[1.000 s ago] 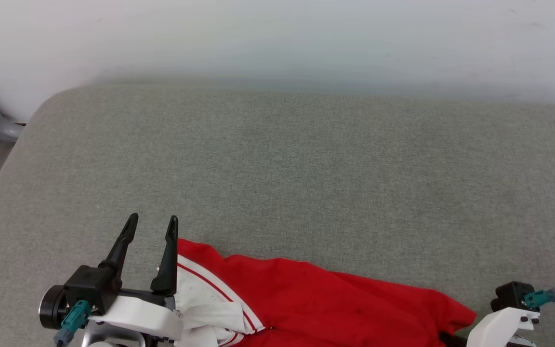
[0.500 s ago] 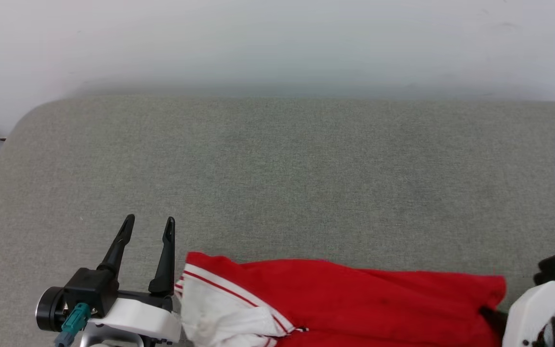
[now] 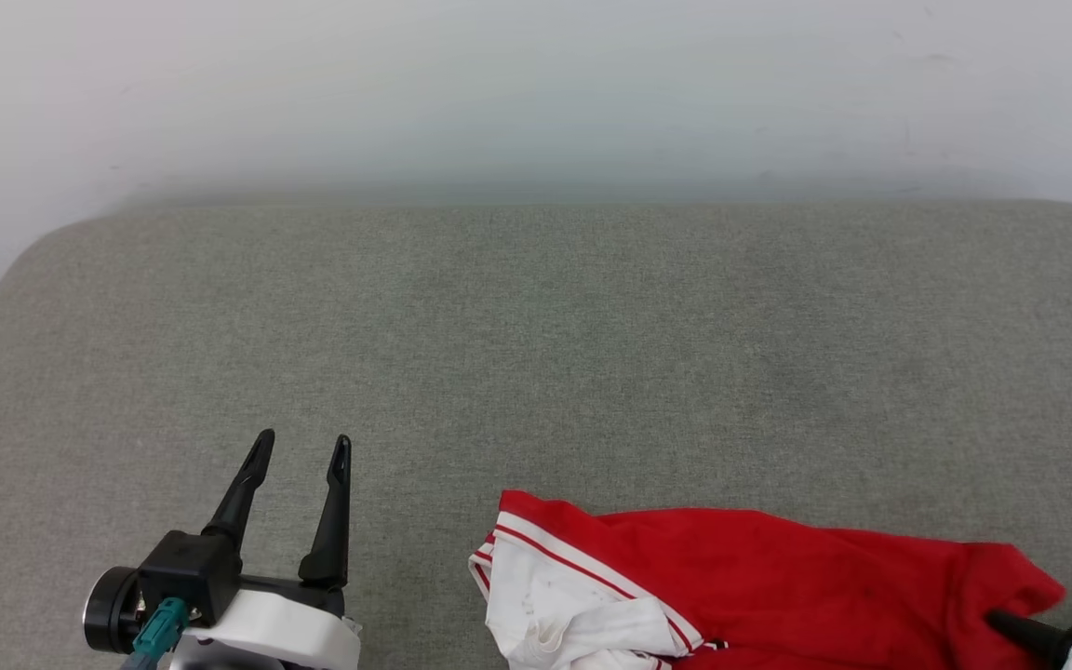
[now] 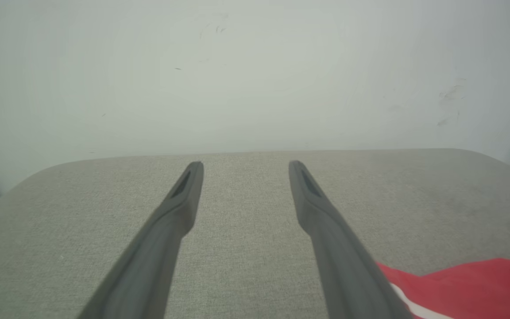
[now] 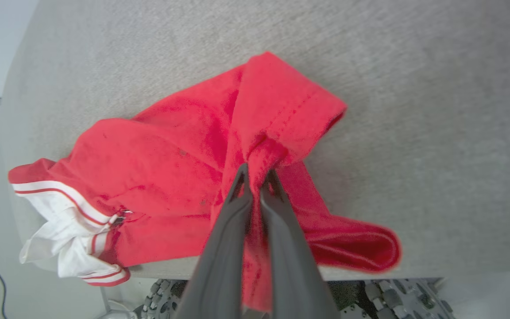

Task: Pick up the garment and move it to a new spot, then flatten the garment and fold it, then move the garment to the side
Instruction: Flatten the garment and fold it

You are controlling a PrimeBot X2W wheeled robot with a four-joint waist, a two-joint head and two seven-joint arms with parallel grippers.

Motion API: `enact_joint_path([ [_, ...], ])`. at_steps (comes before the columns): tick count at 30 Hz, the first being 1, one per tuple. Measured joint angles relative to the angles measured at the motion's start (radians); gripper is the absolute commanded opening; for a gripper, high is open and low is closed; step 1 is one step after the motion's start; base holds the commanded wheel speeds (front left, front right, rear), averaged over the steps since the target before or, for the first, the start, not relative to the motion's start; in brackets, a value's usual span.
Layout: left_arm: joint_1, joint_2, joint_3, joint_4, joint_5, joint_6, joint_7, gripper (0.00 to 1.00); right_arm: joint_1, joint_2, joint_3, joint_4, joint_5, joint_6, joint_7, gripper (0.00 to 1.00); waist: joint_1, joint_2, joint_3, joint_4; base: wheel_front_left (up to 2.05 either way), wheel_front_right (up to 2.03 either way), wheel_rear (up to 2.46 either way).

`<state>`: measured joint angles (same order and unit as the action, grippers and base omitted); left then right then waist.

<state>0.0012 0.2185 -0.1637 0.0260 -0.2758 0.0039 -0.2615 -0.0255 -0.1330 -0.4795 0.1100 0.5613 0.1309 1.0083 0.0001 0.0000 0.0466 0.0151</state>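
With the right gripper (image 5: 255,170) pinching a fold of the small red white-sleeved jersey T-shirt (image 5: 171,155) at the near edge of the grey fabric table (image 3: 536,326), and the left gripper (image 3: 302,437) spread empty, the lift should clear the surface before carrying.

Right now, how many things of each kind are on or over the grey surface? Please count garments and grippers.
garment: 1
grippers: 2 (left gripper open; right gripper shut on the garment)
Total: 3

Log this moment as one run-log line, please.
phase: pick-up | right pincer: shut on garment | left pincer: open, empty, apart from garment | garment: crumpled at near edge of grey surface
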Motion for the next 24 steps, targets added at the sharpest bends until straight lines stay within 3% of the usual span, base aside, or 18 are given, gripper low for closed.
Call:
enact_joint_path([
  [4,0.002,-0.005,0.0,0.008,0.007,-0.01,0.0,1.0,-0.02,0.065,-0.001,-0.035,0.185,0.0,0.116,0.0,0.0,0.0,-0.012,-0.002,0.0,0.0,0.0],
  [9,0.004,-0.007,0.0,0.016,0.013,-0.021,0.0,1.0,-0.019,0.078,0.067,-0.021,0.49,0.0,0.2,0.0,-0.0001,0.0,-0.026,0.004,0.0,0.0,0.0],
  [14,0.002,-0.008,-0.002,0.025,0.017,-0.034,0.0,1.0,-0.011,0.081,0.249,0.02,0.701,0.0,0.141,0.0,-0.0001,0.0,-0.027,0.023,0.0,0.0,0.0],
  [24,-0.034,-0.013,-0.01,0.031,0.021,-0.048,0.0,1.0,-0.071,0.082,0.588,0.068,0.839,0.0,-0.053,0.0,0.0,0.0,0.007,0.08,0.0,0.0,0.0],
])
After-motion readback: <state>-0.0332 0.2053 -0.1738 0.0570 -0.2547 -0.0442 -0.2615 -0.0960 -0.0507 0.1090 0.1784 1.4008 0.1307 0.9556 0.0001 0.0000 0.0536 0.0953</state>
